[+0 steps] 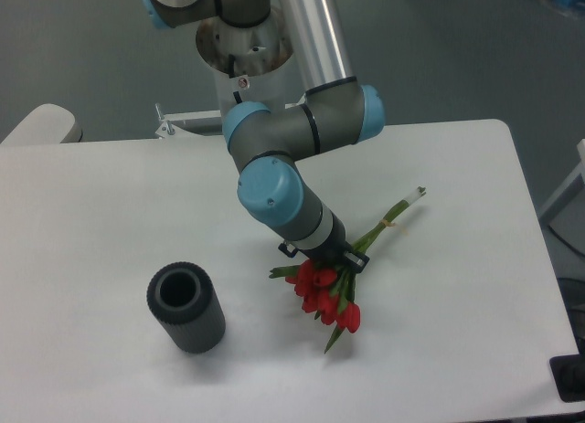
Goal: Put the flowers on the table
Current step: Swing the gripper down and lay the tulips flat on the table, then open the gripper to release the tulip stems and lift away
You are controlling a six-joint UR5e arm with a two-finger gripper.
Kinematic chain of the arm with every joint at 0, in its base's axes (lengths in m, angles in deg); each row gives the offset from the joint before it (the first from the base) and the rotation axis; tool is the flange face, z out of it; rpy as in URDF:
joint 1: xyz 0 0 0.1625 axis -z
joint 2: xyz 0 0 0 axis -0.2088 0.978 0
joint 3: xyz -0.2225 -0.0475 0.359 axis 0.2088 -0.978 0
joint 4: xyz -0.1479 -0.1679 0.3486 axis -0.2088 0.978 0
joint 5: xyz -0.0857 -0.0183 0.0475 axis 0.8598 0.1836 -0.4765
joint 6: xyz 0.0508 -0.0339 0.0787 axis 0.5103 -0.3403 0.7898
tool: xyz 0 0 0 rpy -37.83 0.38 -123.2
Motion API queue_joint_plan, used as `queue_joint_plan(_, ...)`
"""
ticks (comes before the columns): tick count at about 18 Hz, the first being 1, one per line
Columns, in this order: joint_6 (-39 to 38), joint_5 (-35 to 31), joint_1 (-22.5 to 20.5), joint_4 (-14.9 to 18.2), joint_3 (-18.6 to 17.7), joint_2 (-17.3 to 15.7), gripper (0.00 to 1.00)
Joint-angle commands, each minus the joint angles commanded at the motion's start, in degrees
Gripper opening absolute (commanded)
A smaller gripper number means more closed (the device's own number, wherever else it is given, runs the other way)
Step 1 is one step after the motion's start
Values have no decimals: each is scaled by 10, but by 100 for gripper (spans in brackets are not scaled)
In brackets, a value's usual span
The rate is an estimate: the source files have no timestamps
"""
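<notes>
Currently the arm is reaching down from the far edge of the bench (110, 350), wrist angled toward the near right. The claw (331, 259) is sitting right over the flowers (327, 297), at the point where the stems meet the red heads. Its fingers are hiding behind the wrist body and the blooms, so I cannot tell whether it is open, closed, or gripping the bunch.

The flowers are roughly mid-bench, a bit toward the right edge and the near edge. Red tulip heads are pointing toward the near edge, clustering just below the claw. Green stems are running diagonally away toward the far right corner, with the cut ends sticking out well past the wrist. One leaf is poking out to the left of the heads, another is trailing toward the near edge. The stem ends look to be raised above the bench surface; whether the heads are touching the bench or hanging slightly above it, I cannot tell.

A dark grey ribbed cylinder (186, 309) is standing on the bench left of the flowers, nearer the near edge, open top facing up and leaning slightly. It is sitting well apart from the bunch and the claw.
</notes>
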Motion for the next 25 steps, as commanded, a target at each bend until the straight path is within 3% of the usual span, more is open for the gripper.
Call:
queue_joint_plan(6, 0, -10, 6, -3, 1, 25, 34)
queue_joint_plan(7, 2, -8, 6, -4, 3, 26, 38)
queue_joint_plan(8, 3, -7, 5, -5, 7, 25, 49)
queue_joint_plan(10, 4, -5, 4, -8, 9, 22, 94)
queue_joint_plan(11, 2, -6, 4, -9, 11, 19, 100)
queue_joint_plan(14, 7, -5, 4, -14, 13, -2, 100)
queue_joint_plan(21, 2, 7, 2, -2, 114, -15, 100)
queue_joint_plan(25, 3, 103, -12, -1, 145, -21, 100)
